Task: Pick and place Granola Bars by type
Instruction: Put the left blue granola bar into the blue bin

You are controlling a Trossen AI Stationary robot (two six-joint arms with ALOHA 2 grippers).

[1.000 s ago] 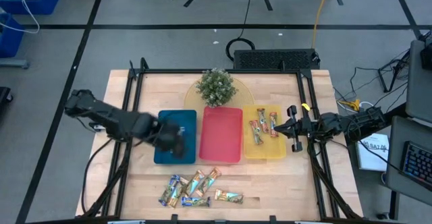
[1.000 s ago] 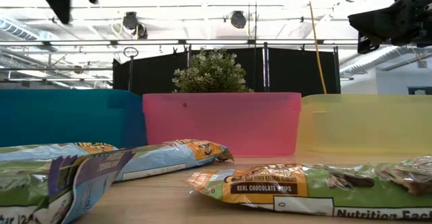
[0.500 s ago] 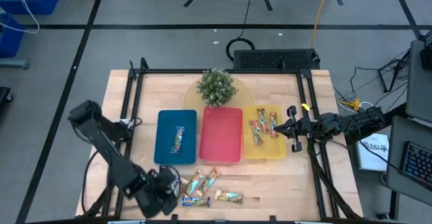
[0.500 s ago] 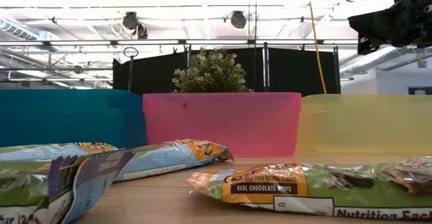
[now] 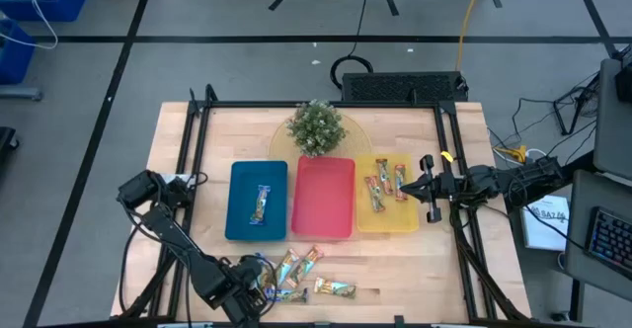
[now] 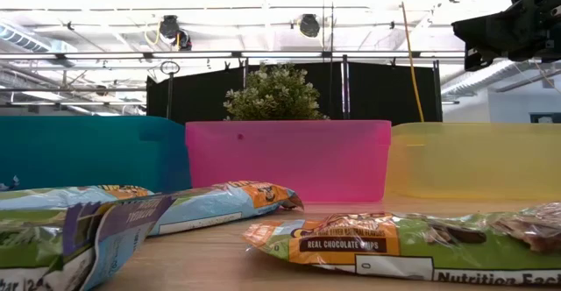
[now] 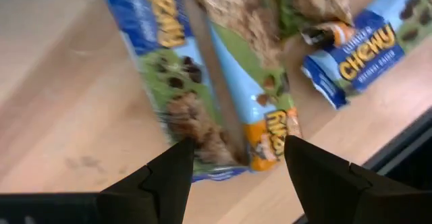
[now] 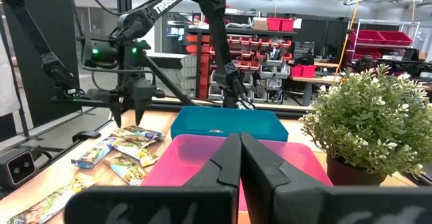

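Now left gripper (image 7: 233, 160) part open, low over Granola Bars (image 5: 291, 277) pile at near surface (image 5: 434, 269) edge. Risk: overlapping wrappers, may grab two or wrong type. Right gripper (image 8: 240, 150) closed, parked beside yellow tray (image 5: 385, 224).

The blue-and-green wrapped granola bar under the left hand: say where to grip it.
Grip the blue-and-green wrapped granola bar across its narrow middle, coming straight down: it lies flat on the wooden table, and the open left hand already straddles its end.
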